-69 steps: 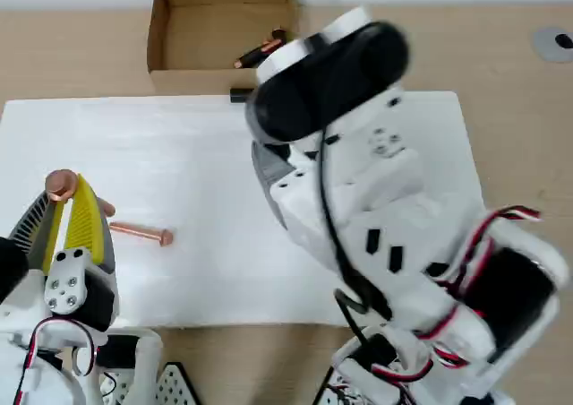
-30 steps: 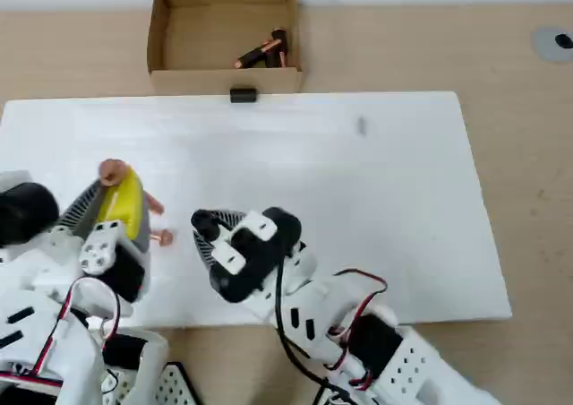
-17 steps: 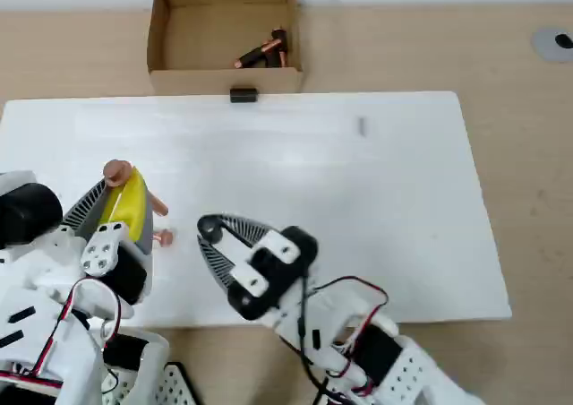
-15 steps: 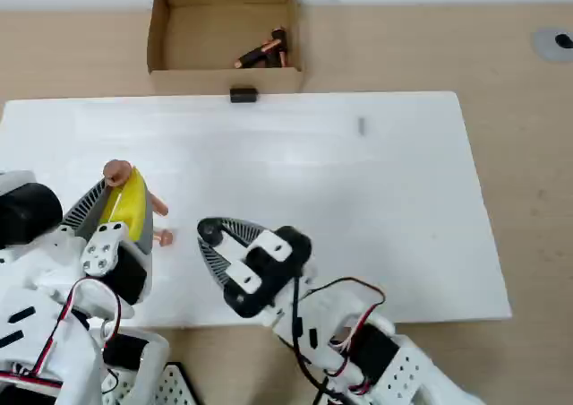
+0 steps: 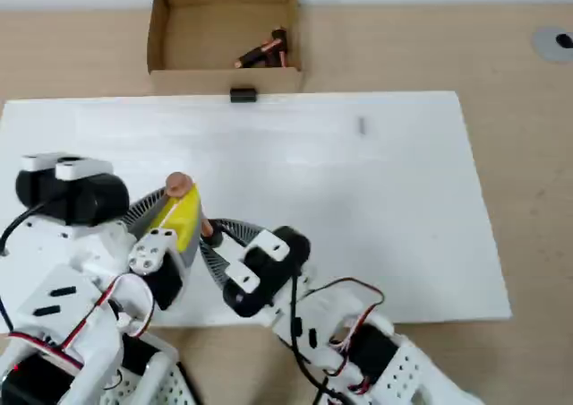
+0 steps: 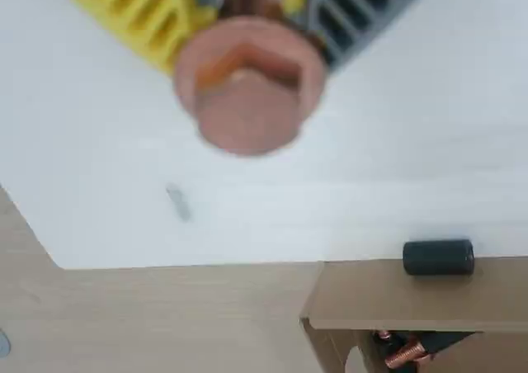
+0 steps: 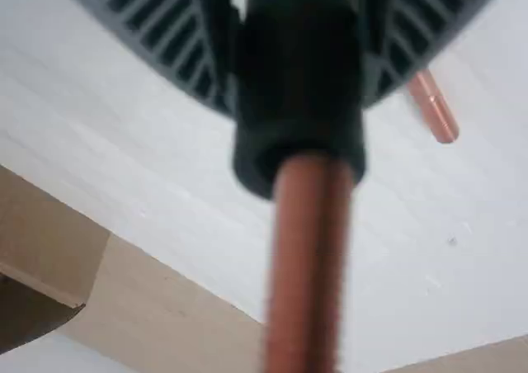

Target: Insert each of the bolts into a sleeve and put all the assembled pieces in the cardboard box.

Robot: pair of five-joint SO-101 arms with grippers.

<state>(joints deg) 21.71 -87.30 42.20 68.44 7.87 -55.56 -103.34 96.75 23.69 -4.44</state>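
My left gripper (image 5: 179, 201), with one yellow finger, is shut on a copper bolt (image 5: 179, 185), whose head (image 6: 247, 92) points up. Right beside it, my right gripper (image 5: 213, 235) is shut on a black sleeve (image 7: 301, 101). The bolt's shaft (image 7: 301, 257) runs into the sleeve's open end. A second copper bolt (image 7: 433, 109) lies loose on the white mat to the left of the sleeve. Another black sleeve (image 5: 243, 94) lies against the front wall of the cardboard box (image 5: 161, 38). Assembled pieces (image 5: 264, 51) lie in the box's right part.
The white mat (image 5: 376, 208) covers most of the wooden table. Both arms crowd its front left corner. A small grey mark (image 5: 362, 125) sits on the mat. A grey disc (image 5: 555, 42) lies at the table's far right.
My left gripper has carried the bolt to the right, up against the right gripper, and the shaft now meets the sleeve. The left arm now hides the loose bolt from above.
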